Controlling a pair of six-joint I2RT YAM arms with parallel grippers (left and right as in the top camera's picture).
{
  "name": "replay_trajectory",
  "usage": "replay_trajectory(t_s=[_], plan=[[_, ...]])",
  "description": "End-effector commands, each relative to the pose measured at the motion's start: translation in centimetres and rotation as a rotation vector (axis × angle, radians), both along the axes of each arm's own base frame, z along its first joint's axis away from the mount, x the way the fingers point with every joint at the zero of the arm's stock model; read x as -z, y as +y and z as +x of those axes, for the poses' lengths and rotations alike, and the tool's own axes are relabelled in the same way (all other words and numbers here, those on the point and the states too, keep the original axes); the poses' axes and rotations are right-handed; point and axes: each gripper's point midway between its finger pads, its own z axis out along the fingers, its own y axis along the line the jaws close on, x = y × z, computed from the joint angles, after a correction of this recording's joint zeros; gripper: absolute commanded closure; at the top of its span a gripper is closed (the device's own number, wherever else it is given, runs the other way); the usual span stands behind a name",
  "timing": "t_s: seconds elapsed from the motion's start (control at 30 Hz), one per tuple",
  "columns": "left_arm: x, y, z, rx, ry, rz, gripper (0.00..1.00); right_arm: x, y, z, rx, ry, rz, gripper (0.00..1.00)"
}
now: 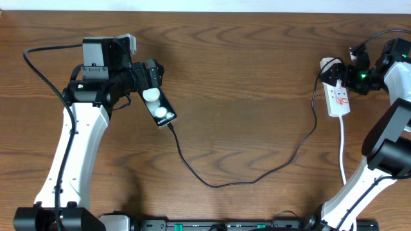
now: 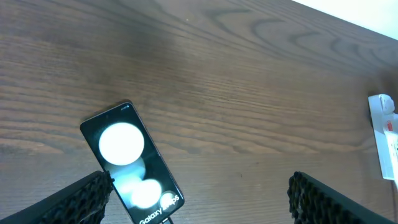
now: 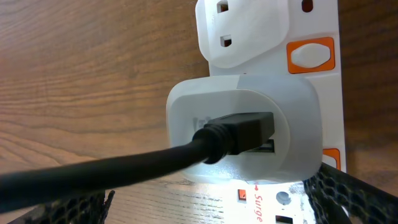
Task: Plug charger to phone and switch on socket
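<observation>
The black phone point(image 1: 161, 109) lies slanted on the table, showing two white circles. The charger point(image 1: 257, 174), a thin black cable, runs from the phone's lower end in a long loop to the socket point(image 1: 338, 97), a white power strip at the right. My left gripper point(image 1: 153, 80) hovers open over the phone's upper end. In the left wrist view the phone point(image 2: 130, 158) sits beside the left finger point(image 2: 74, 202), and the plug tip point(image 2: 163, 219) meets its bottom edge. My right gripper point(image 3: 205, 214) is open over the socket point(image 3: 273, 37), straddling a white adapter point(image 3: 292, 118) with the charger point(image 3: 93, 174) plugged in.
Orange rocker switches point(image 3: 311, 53) sit along the strip's edge. The strip's white cord point(image 1: 342, 151) trails toward the front of the table. Black cables point(image 1: 38, 67) loop behind the left arm. The wood table point(image 1: 244, 83) stretches between the two arms, bare but for the charger cable.
</observation>
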Motion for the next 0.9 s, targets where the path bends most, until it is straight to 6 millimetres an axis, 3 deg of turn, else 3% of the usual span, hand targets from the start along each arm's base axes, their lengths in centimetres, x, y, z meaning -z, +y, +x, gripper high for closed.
replay_trajectory(t_s=[0.0,0.87], plan=[[-1.07,-0.22,-0.01,0.018,-0.030,-0.002,0.08,0.01,-0.15,0.51,-0.020,-0.020,0.000,0.01],[-1.07,-0.22,-0.01,0.018,-0.030,-0.002,0.08,0.06,-0.12,0.39,-0.058,-0.032,-0.018,0.01]])
